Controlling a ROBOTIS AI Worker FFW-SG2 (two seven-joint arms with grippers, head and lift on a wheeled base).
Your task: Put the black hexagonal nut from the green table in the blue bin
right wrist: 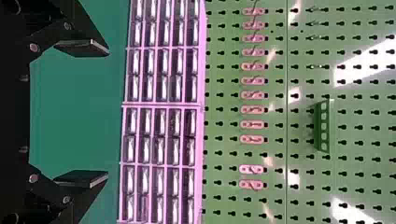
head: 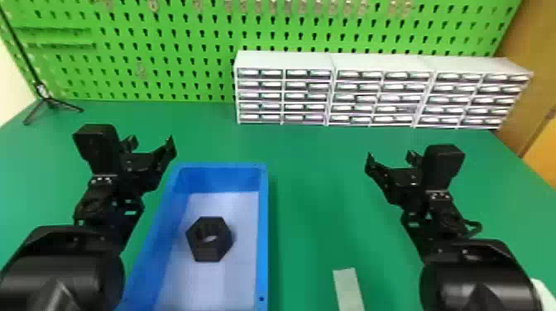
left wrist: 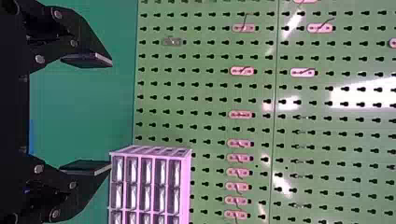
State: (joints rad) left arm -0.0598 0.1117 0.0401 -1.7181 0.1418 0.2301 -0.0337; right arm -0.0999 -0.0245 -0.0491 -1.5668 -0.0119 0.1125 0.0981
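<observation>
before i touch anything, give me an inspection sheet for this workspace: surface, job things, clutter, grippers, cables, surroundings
surface: green table, no spill seen on the visible part
job's things: black nut inside the blue bin, resting on its pale floor
clutter: pale strip on the table, right of the bin; part of a white thing at the near right corner
grippers: left gripper open, holding nothing; right gripper open, holding nothing
cables: short black loop at the right arm's wrist
surroundings: green pegboard behind, drawer units in front of it, small tripod at the far left
</observation>
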